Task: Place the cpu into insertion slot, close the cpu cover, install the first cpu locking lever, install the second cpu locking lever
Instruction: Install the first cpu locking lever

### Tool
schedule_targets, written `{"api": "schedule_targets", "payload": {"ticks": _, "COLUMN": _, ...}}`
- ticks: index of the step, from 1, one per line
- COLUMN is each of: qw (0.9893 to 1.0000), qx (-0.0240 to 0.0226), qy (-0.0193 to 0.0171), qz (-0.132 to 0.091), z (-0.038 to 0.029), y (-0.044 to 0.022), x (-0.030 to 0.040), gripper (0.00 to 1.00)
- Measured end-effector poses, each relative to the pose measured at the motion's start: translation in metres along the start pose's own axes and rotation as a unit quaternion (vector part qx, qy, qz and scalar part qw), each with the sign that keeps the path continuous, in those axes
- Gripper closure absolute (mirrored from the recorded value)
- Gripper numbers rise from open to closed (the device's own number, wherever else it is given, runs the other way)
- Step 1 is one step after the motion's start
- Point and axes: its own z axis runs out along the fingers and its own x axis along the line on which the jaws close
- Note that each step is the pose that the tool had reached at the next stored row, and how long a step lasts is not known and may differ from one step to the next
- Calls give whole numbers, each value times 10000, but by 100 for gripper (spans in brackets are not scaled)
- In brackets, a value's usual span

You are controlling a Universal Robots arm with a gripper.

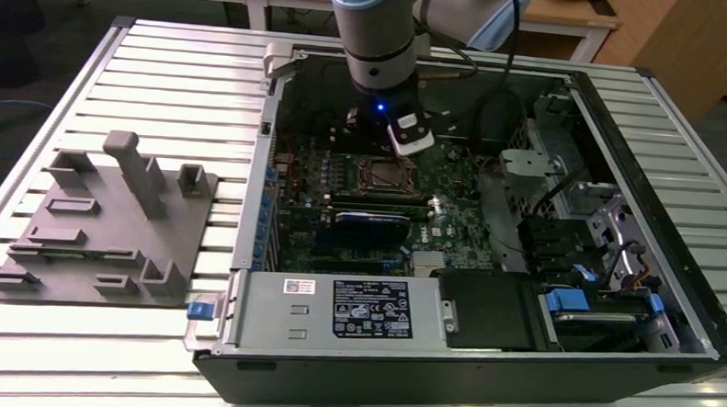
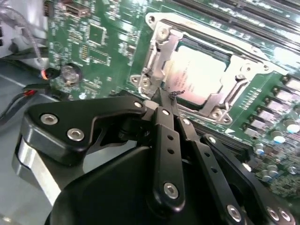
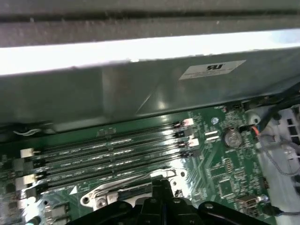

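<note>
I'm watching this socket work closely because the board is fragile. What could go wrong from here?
The hand sits shut right at the edge of the cpu cover, over the seated cpu. A slip could scrape the chip or the board. The tips might also miss the thin lever beside the frame, and the memory slots lie close by for the arm to bump.

A lab: slatted metal bench (image 1: 160,75) (wooden desks (image 1: 568,19) behind), opened computer case (image 1: 480,347).

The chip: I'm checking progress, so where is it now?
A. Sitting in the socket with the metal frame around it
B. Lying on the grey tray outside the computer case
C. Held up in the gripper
A: in the second wrist view the chip lies flat in the socket, metal frame around it, with the gripper at its edge.
</note>
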Motion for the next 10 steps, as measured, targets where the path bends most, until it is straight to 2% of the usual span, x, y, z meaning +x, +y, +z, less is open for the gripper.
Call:
{"api": "schedule_targets", "payload": {"ticks": 3, "qw": 9996, "qx": 74, "qy": 253, "qz": 39, "z": 9, "y": 2, "x": -14, "gripper": 90}}
{"api": "schedule_targets", "payload": {"ticks": 6, "qw": 9985, "qx": 155, "qy": 515, "qz": 78, "z": 16, "y": 3, "x": -26, "gripper": 90}}
{"api": "schedule_targets", "payload": {"ticks": 7, "qw": 9981, "qx": 176, "qy": 578, "qz": 87, "z": 18, "y": 3, "x": -28, "gripper": 90}}
{"api": "schedule_targets", "payload": {"ticks": 10, "qw": 9981, "qx": 180, "qy": 588, "qz": 88, "z": 17, "y": 3, "x": -27, "gripper": 90}}
